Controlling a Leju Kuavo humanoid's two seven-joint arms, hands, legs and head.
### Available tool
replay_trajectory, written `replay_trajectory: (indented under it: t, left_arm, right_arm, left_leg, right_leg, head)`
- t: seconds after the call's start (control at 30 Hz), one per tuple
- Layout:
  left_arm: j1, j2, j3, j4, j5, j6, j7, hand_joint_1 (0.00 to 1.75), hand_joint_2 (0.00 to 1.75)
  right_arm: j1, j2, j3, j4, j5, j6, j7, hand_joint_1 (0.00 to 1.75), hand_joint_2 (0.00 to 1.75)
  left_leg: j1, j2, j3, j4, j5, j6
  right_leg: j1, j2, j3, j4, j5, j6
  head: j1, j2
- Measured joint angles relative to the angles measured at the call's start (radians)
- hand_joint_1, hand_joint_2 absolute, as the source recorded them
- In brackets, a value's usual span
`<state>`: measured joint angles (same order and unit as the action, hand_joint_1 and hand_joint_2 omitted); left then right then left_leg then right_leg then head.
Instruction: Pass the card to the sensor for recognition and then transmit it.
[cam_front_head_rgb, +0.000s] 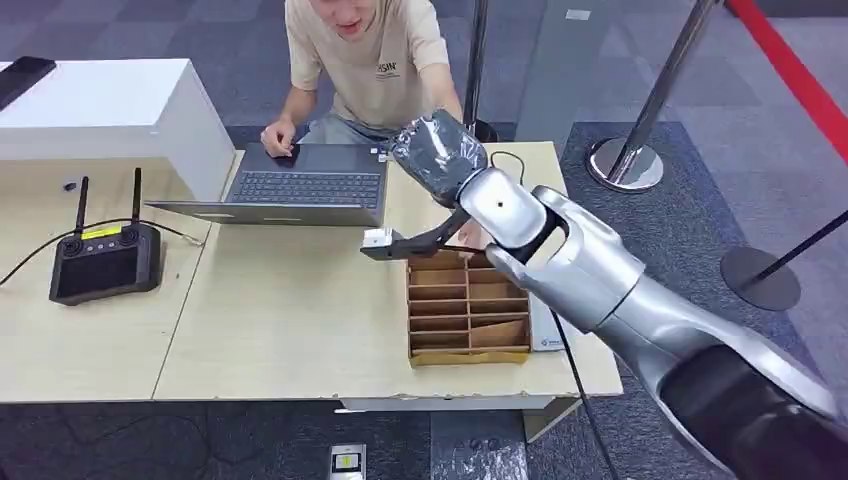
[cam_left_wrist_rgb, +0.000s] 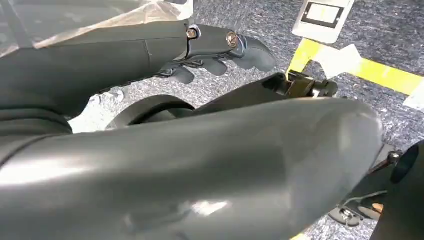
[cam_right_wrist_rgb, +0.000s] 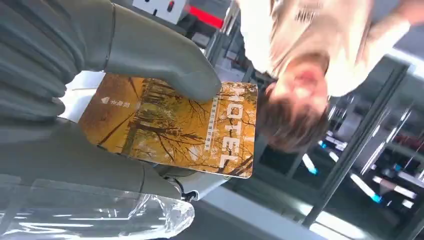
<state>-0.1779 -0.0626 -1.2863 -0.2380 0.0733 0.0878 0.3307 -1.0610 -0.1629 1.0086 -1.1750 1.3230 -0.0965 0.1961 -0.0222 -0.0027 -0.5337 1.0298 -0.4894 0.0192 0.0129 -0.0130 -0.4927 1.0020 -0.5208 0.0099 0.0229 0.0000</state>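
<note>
Right hand (cam_front_head_rgb: 438, 152), raised above the far edge of the table (cam_front_head_rgb: 290, 300) beside the laptop (cam_front_head_rgb: 300, 185), pinches the card (cam_right_wrist_rgb: 172, 125) under its thick thumb (cam_right_wrist_rgb: 155, 60); the right wrist view shows the thumb pressing on one long margin of the printed face, with the fingers behind it hidden. Orange hotel-style key card, judged thin, light and stiff, with a glossy face likely to slide under a loose pinch; only the HOTEL end juts past the thumb tip and faces the person (cam_front_head_rgb: 365, 60) seated at the far side. Best hold, by this reading, is the present one: along most of its length, leaving the free end clear to present flat to a reader. Which object is the sensor cannot be told. Cardboard divider box (cam_front_head_rgb: 468, 310) lies near the table's right edge, below the forearm. Left hand (cam_left_wrist_rgb: 215, 55) hangs over the carpeted floor, fingers curled loosely with nothing seen in them.
</note>
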Motion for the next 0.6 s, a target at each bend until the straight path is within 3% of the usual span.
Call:
replay_trajectory:
  t: [0.37, 0.6]
  left_arm:
    - [-0.001, 0.000, 0.000, 0.000, -0.007, -0.007, -0.003, 0.00, 0.00]
    - [0.000, 0.000, 0.000, 0.000, -0.010, -0.006, -0.006, 0.00, 0.00]
  right_arm:
    - [-0.042, 0.052, 0.110, 0.194, 0.019, 0.028, -0.019, 1.75, 1.75]
    - [-0.051, 0.054, 0.143, 0.267, 0.016, 0.029, -0.010, 1.75, 1.75]
  left_leg:
    - [0.000, 0.000, 0.000, 0.000, 0.000, 0.000]
    - [0.000, 0.001, 0.001, 0.000, 0.000, 0.000]
  right_leg:
    - [0.000, 0.000, 0.000, 0.000, 0.000, 0.000]
    - [0.000, 0.000, 0.000, 0.000, 0.000, 0.000]
  head:
    - [-0.001, 0.000]
    - [-0.001, 0.000]
